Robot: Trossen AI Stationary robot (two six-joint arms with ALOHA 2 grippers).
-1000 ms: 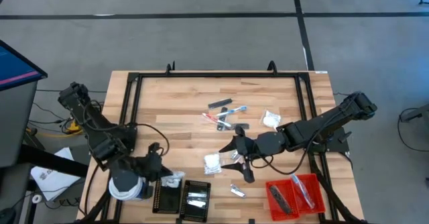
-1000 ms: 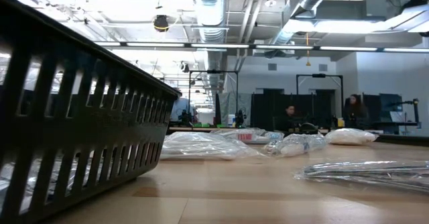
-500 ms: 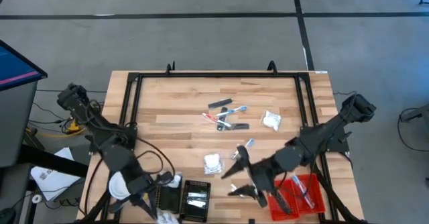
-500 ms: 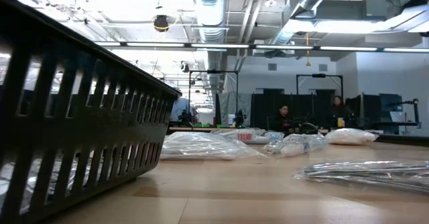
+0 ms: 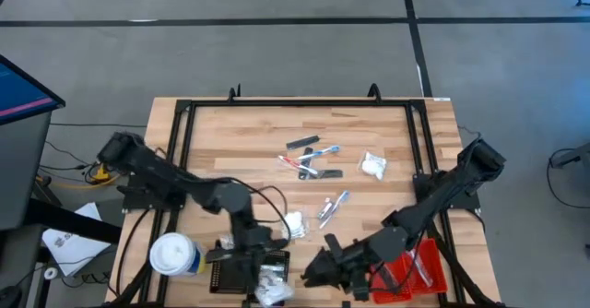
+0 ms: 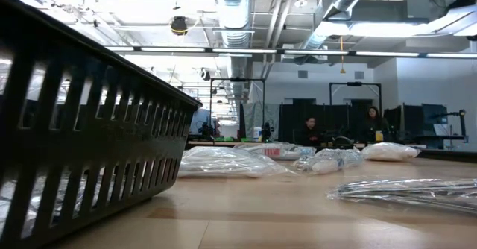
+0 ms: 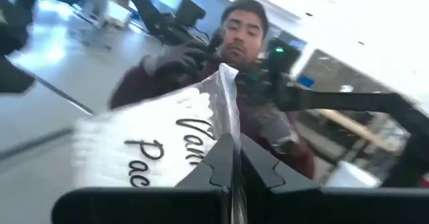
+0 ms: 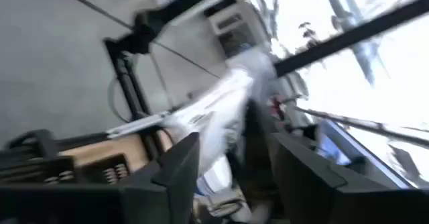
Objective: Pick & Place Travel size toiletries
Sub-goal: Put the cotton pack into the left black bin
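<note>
My left gripper (image 5: pixel 261 269) is over the black tray (image 5: pixel 221 273) at the table's near edge, shut on a white puffy packet (image 5: pixel 273 290) with dark print (image 7: pixel 144 147). My right gripper (image 5: pixel 315 266) sits just right of it, pointing level at the packet (image 8: pixel 214 106), fingers apart. Loose toiletries lie mid-table: a dark bar (image 5: pixel 302 143), thin sticks (image 5: pixel 309 158), white packets (image 5: pixel 373 166) (image 5: pixel 293 223), and silvery sachets (image 5: pixel 332 207). My left gripper pinches the packet's clear sealed edge (image 7: pixel 228 120) between its two shut fingers, which point level. The packet stands out past the fingertips, lifted clear above the black tray. Of my right gripper I cannot tell whether its fingers (image 8: pixel 181 160) touch the packet.
A white-topped round canister (image 5: pixel 173 255) stands at the near left. A red tray (image 5: pixel 422 251) holding items sits at the near right, under my right arm. A dark frame (image 5: pixel 300 103) rims the table. A person shows beyond the near edge (image 7: pixel 244 29).
My left gripper has swung from beside the canister toward the table's right, along the near edge, to above the black tray, tipping level and carrying the white packet. My right gripper has gone from mid-table toward the near edge, rolling over as it went.
</note>
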